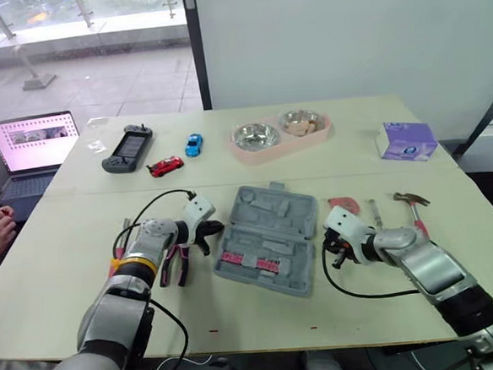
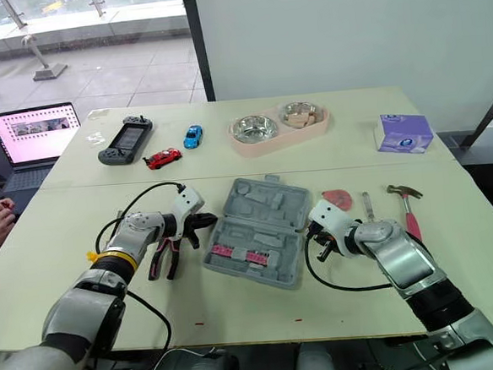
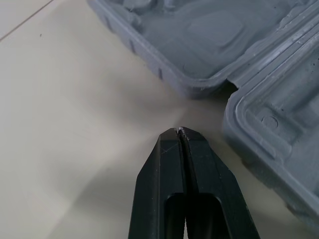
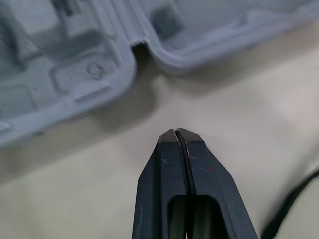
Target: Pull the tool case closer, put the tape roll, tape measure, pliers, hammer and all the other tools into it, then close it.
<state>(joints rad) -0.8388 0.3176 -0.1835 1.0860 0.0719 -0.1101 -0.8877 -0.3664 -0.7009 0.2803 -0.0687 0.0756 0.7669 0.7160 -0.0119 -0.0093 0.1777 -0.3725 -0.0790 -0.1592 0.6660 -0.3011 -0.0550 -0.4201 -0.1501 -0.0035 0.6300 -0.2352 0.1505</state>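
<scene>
A pale cream tabletop, crossed by one seam, stands before a white wall, with a window and paving outside on the left. One open laptop sits past the left edge.

One grey case lies open and flat at the middle, near the front edge. Two pink-marked strips sit in its near half; what they are is hard to make out. One pair of pliers lies just left of the case, and one hammer well to its right. Between hammer and case lie one slim metal shaft and one red piece, too small to identify. A red-handled thing beside the left arm is mostly hidden.

At the back are two toy cars, red and blue, one game controller, one pink feeder with two steel bowls, and one purple box.

The left tool has its fingers pressed together on nothing, by the case's left side at the hinge. The right tool is likewise pressed together and empty, by the right side.
</scene>
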